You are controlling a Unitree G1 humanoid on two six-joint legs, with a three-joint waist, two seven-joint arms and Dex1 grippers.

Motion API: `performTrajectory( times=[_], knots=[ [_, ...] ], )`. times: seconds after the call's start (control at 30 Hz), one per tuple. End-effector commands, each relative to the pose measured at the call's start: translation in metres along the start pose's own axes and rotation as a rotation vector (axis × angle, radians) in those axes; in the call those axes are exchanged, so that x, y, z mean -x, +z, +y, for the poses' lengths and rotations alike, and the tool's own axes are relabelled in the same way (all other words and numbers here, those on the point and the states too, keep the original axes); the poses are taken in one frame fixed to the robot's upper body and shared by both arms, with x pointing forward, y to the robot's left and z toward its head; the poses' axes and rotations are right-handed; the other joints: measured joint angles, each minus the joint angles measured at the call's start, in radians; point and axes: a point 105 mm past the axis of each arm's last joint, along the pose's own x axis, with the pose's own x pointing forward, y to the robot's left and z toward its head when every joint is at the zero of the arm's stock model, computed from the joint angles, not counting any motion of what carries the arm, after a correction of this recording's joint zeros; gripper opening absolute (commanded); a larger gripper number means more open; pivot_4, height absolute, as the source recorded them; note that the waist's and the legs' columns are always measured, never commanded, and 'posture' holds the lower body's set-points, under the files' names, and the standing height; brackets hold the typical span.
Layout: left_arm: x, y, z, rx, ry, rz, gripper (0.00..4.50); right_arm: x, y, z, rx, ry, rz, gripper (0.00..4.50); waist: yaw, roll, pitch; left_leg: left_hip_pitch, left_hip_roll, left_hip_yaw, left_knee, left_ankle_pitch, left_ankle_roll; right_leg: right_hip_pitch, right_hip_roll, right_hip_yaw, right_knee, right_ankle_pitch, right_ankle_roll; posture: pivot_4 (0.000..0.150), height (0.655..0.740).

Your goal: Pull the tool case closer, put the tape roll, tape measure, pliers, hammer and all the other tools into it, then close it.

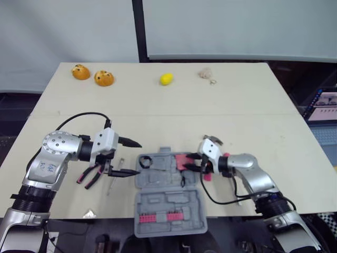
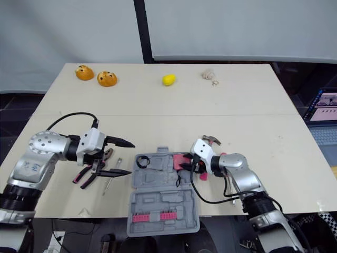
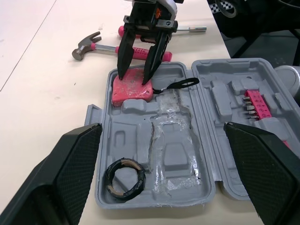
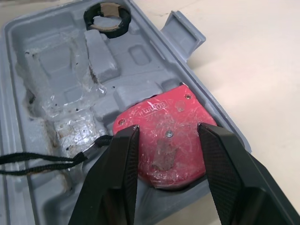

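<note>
Open tool case (image 3: 129, 136), tape roll (image 3: 123, 195), tape measure (image 3: 131, 89) inside (lid (image 3: 225, 75) holds bits (image 3: 253, 104))

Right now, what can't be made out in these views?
- Pliers: head hidden behind left gripper, left eye view.
- Hammer: handle crossed by right gripper, left wrist view.
- Tape measure: partly covered by right gripper, eye views.
- Pale scrap: too small to name, eye views.
</note>
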Motion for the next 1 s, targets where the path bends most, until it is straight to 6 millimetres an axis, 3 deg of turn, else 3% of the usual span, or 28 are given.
performTrajectory(
  times=[0.03,0.1,0.17,0.23,0.37,0.43,0.5,0.57,0.63,0.73,0.83,0.9,1.0],
  knots=[
    [0.005,0.007,0.007,-0.017,0.045,-0.029,4.50,-0.003,-0.046,0.015,-0.167,-0.020,0.112,2.10,0.001,-0.002,-0.005,0.000,0.000,-0.001,0.000,0.000,0.000,0.001,0.000,-0.001,0.000,0.000,0.000,0.150,0.7370],
    [0.005,0.007,0.008,0.002,0.060,-0.044,4.50,-0.005,-0.027,0.010,-0.164,-0.059,0.002,2.10,0.001,-0.003,-0.006,0.000,0.000,-0.002,0.000,-0.001,0.000,0.001,0.000,-0.002,-0.001,0.000,-0.001,0.150,0.7370],
    [0.004,0.008,0.008,0.041,0.092,-0.079,4.50,0.002,0.005,0.001,-0.129,-0.116,-0.149,2.10,0.002,-0.003,-0.006,0.000,0.000,-0.002,0.000,-0.001,-0.001,0.001,0.000,-0.002,-0.001,-0.001,-0.001,0.150,0.7370],
    [0.003,0.008,0.008,0.068,0.163,-0.120,4.50,0.021,0.034,-0.004,-0.058,-0.153,-0.245,2.10,0.003,0.001,-0.004,-0.001,0.000,-0.002,0.000,-0.001,-0.001,0.001,-0.001,-0.002,-0.001,-0.001,-0.001,0.150,0.7370],
    [0.015,-0.004,0.001,0.188,0.272,-0.151,4.50,0.067,0.058,-0.003,0.010,-0.187,-0.262,2.10,0.000,0.008,0.000,-0.005,0.000,-0.003,-0.001,-0.001,0.000,-0.003,-0.001,-0.002,0.000,-0.001,-0.001,0.150,0.7370],
    [0.024,-0.013,-0.004,0.254,0.312,-0.145,4.50,0.089,0.058,0.000,0.001,-0.194,-0.223,2.10,0.003,0.008,0.001,-0.005,0.000,-0.003,-0.001,-0.001,0.000,-0.003,-0.001,-0.002,-0.001,-0.001,-0.001,0.150,0.7370],
    [0.046,-0.031,-0.011,0.342,0.411,-0.113,4.50,0.130,0.035,0.003,-0.020,-0.211,-0.096,2.59,0.008,0.008,0.000,-0.005,0.001,-0.005,-0.002,-0.001,0.000,-0.002,-0.001,-0.004,-0.003,-0.001,-0.001,0.150,0.7370],
    [0.074,-0.051,-0.021,0.430,0.536,-0.065,4.50,0.173,0.011,0.006,-0.048,-0.255,0.039,3.33,0.018,0.008,0.001,-0.004,0.000,-0.007,-0.004,-0.002,0.000,0.000,-0.001,-0.005,-0.007,-0.001,-0.001,0.150,0.7370],
    [0.092,-0.064,-0.029,0.480,0.616,-0.030,4.50,0.200,-0.001,0.006,-0.089,-0.299,0.100,4.44,0.024,0.007,0.001,-0.003,0.000,-0.007,-0.006,-0.003,0.002,0.000,-0.002,-0.005,-0.009,-0.001,0.000,0.150,0.7370],
    [0.135,-0.092,-0.051,0.588,0.757,0.062,4.50,0.246,-0.025,0.008,-0.120,-0.380,0.220,4.44,0.024,0.005,0.001,-0.003,-0.001,-0.006,-0.005,-0.006,0.007,0.002,-0.002,-0.005,-0.010,0.001,0.002,0.150,0.7370],
    [0.179,-0.115,-0.078,0.687,0.880,0.153,4.50,0.282,-0.037,0.011,-0.150,-0.456,0.272,4.44,0.022,0.004,0.001,-0.001,-0.001,-0.006,-0.007,-0.008,0.009,0.002,-0.002,-0.005,-0.012,0.000,0.001,0.150,0.7370],
    [0.199,-0.120,-0.089,0.695,0.933,0.192,4.50,0.299,-0.039,0.010,-0.163,-0.508,0.270,4.44,0.022,0.003,0.001,-0.001,-0.001,-0.006,-0.009,-0.008,0.008,0.002,-0.002,-0.005,-0.013,0.000,0.000,0.150,0.7370],
    [0.213,-0.122,-0.093,0.696,0.982,0.211,4.50,0.312,-0.039,0.008,-0.161,-0.547,0.270,4.44,0.023,0.003,0.001,-0.001,-0.001,-0.006,-0.010,-0.008,0.008,0.002,-0.003,-0.005,-0.014,0.000,0.000,0.150,0.7370]
  ],
)
